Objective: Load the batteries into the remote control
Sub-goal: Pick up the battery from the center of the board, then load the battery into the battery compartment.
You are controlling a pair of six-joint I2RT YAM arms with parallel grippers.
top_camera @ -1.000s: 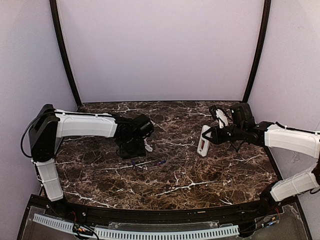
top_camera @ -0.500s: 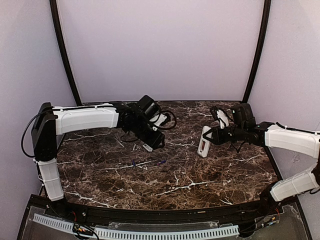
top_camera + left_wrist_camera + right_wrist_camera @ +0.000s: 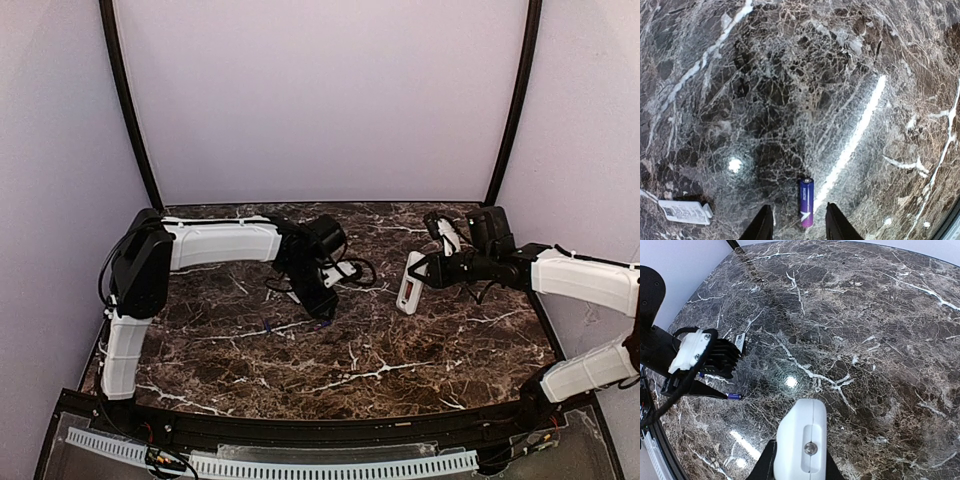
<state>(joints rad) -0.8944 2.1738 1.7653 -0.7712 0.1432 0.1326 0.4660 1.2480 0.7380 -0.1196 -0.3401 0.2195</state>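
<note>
A bluish-purple battery (image 3: 806,202) lies on the marble between the fingers of my left gripper (image 3: 800,229). The jaws stand open, one on each side of it, and do not touch it. From the right wrist view its end (image 3: 734,396) pokes out by the left gripper (image 3: 700,360). A second battery (image 3: 266,328) lies further left on the table. My right gripper (image 3: 428,274) is shut on the white remote control (image 3: 409,283) and holds it above the table at the right. The remote's rounded end (image 3: 801,442) shows a small screw.
The dark marble table (image 3: 400,350) is fenced by black posts and lilac walls. A small white battery cover lies by the left gripper. Black cables (image 3: 352,272) loop beside the left wrist.
The left arm has swung right and come down over the right-hand battery, and its jaws have narrowed. The right arm with the remote has hardly moved.
</note>
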